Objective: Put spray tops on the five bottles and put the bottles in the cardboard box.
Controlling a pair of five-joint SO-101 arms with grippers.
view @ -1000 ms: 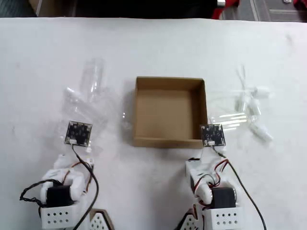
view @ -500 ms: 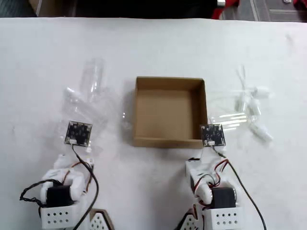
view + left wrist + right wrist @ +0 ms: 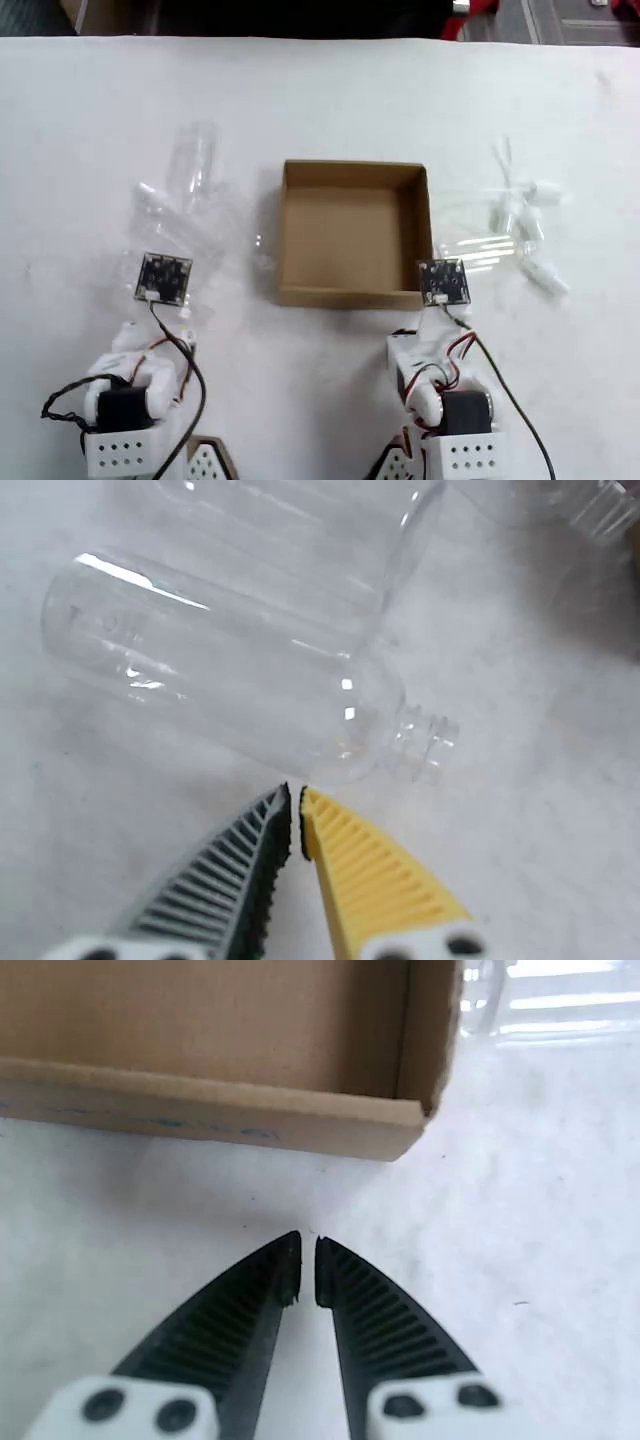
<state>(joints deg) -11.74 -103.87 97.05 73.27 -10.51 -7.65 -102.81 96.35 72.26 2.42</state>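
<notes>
Left gripper [image 3: 295,798], right gripper [image 3: 307,1250]: jaws closed on nothing. The clear bottle [image 3: 230,680] lies loose just beyond the left one, and a clumsy nudge could roll it away.

The bottles [image 3: 190,190] overlap, too faint to count; spray tops [image 3: 525,225] likewise; the right wrist view's edge crops the box [image 3: 210,1115]

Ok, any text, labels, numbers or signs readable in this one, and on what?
No text can be read here.
Faint bluish marks on the outer wall of the cardboard box, right wrist view: too blurred to read.
Clear bottle, left wrist view: no label or print visible.
</notes>
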